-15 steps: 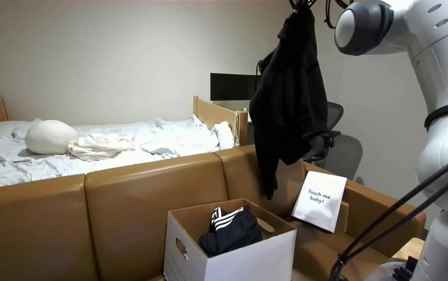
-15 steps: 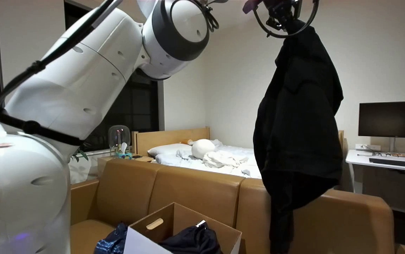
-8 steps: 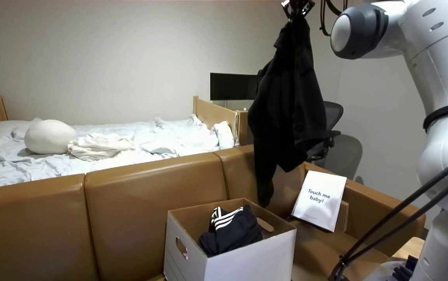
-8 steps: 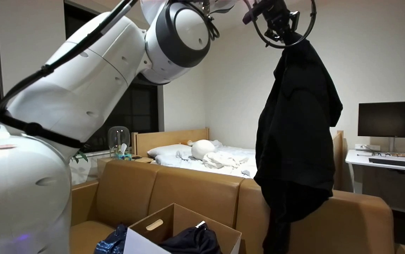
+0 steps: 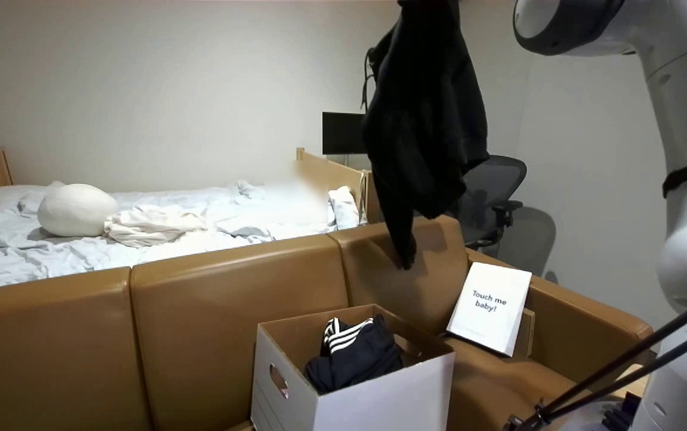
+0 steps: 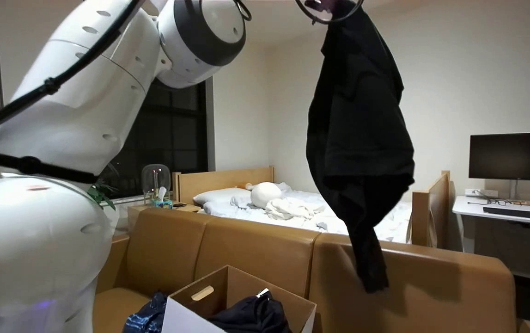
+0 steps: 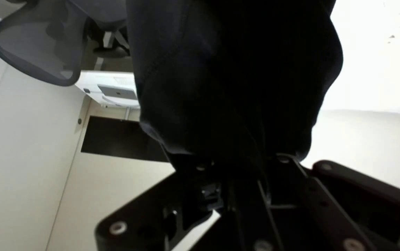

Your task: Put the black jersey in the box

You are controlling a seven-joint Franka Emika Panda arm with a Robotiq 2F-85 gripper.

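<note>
The end effector (image 7: 243,167) is grasping the black jersey (image 6: 362,125) by its top; in the wrist view, dark cloth is pinched at the fingertips and spreads out beyond them. The jersey hangs in the air in both exterior views, narrowing towards the bottom. Its lower end (image 6: 375,277) shows to the right of the box in an exterior view, apart from the box and higher than its rim. The white arm (image 6: 75,115) reaches in from the left in that same view, a black cable (image 6: 47,88) running along it.

The box (image 5: 388,401), open-topped, white outside and brown inside, stands near, below the jersey's level. Bunched inside it lies a dark garment (image 5: 361,359) with white stripes. A blue patterned garment (image 6: 147,317) lies just to the left of the box in an exterior view; whether they touch, I cannot tell.

A brown couch (image 5: 241,281) extends behind the box. At its right end, in an exterior view, a white panel (image 5: 490,308) reading "Touch me baby!" leans tilted. Farther off are a dark chair (image 5: 496,179) on the right and a bed (image 5: 334,170) bearing pale bedding and a round white object (image 5: 78,211). Far right in an exterior view, a monitor (image 6: 514,157) and a keyboard (image 6: 509,212) are on a white table (image 6: 470,209).
</note>
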